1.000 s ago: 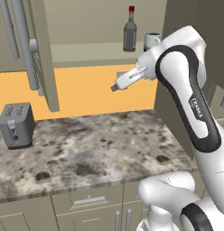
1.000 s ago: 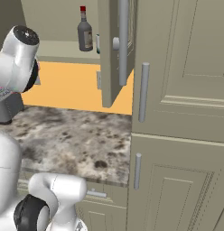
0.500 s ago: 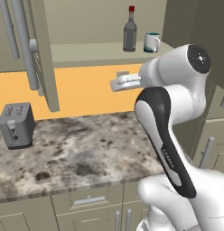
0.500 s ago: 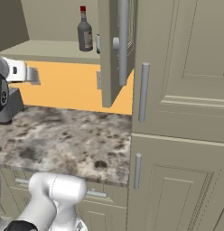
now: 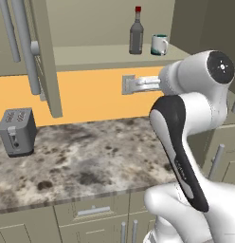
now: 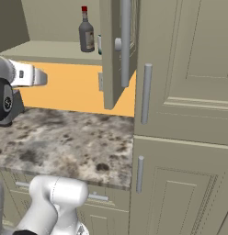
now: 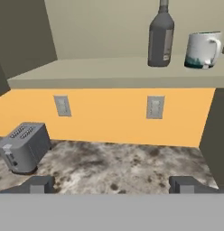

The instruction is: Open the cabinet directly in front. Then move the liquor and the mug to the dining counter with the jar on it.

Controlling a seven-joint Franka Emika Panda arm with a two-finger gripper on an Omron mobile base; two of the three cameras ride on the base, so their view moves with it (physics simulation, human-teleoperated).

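Cabinet [image 5: 43, 57] open; bottle [image 7: 161, 38] and mug [image 7: 203, 49] remain on shelf.
End effector [image 7: 111, 184] fully spread, empty.

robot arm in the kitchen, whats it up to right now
The cabinet doors already stand open, with the liquor and the mug side by side on its shelf. The gripper is open and empty, hanging below the shelf in front of the orange wall, above the worktop with the toaster. Neither item has been picked up yet.
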